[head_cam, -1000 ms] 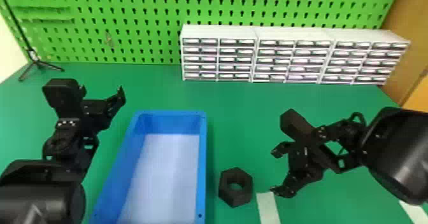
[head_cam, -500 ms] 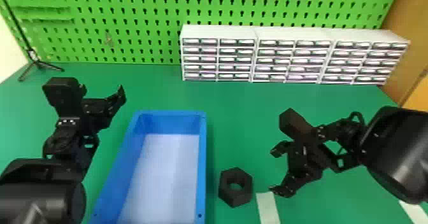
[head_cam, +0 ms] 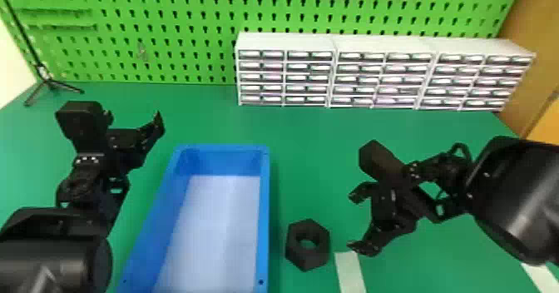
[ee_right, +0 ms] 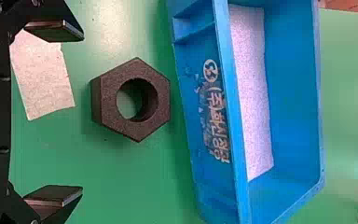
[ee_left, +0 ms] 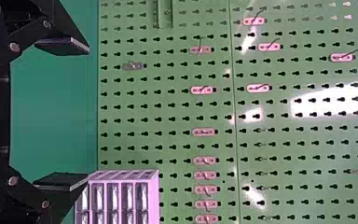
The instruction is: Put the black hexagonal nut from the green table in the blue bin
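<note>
In the head view, my right gripper (head_cam: 353, 221) stands open over the green table (head_cam: 307, 146), to the right of the black hexagonal nut (head_cam: 294, 252). That nut lies on the table just right of the blue bin (head_cam: 265, 213). The right wrist view has the nut (ee_right: 107, 98) beyond the open fingertips of my right gripper (ee_right: 81, 112), nothing held between them, and the blue bin (ee_right: 237, 116) past the nut. My left gripper is parked left of the bin (head_cam: 156, 125); in the left wrist view the left gripper (ee_left: 88, 114) is open and holds nothing.
White drawer cabinets (head_cam: 287, 42) stand at the back against the green pegboard (head_cam: 187, 34). A white strip (head_cam: 350, 271) lies on the table right of the nut. A black tripod stand (head_cam: 50, 83) is at the back left.
</note>
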Robot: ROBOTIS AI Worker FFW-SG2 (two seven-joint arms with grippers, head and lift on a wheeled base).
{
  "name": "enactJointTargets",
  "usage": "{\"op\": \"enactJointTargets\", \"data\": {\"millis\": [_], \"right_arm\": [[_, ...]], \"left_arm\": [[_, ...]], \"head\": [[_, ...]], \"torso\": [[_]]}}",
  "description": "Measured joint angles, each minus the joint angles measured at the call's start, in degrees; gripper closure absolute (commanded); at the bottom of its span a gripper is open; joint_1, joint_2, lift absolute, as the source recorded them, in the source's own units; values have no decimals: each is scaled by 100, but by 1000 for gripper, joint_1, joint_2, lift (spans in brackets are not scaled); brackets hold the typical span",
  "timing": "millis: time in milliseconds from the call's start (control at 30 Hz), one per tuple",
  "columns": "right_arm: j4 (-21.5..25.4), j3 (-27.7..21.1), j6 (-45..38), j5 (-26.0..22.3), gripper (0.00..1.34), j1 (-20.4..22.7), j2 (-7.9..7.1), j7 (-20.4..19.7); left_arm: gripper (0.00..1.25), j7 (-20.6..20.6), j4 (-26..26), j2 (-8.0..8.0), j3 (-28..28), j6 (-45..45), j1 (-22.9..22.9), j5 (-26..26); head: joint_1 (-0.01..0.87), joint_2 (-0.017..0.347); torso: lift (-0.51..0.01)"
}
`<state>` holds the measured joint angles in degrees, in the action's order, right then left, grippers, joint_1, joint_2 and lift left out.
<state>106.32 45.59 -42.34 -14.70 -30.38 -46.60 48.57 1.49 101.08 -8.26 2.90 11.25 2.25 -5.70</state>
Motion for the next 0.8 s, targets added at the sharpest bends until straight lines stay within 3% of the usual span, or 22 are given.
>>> {"op": "enactJointTargets", "data": {"millis": [300, 800], "right_arm": [[28, 201, -26, 143, 144, -229, 141, 45], [-370, 224, -299, 1352, 142, -465, 948, 784]], "left_arm": [[300, 0, -4, 0, -33, 0, 24, -1], [302, 2, -36, 0, -55, 0, 47, -41]], "head": [[683, 28], [683, 28]], "torso": [[-96], [-96]]}}
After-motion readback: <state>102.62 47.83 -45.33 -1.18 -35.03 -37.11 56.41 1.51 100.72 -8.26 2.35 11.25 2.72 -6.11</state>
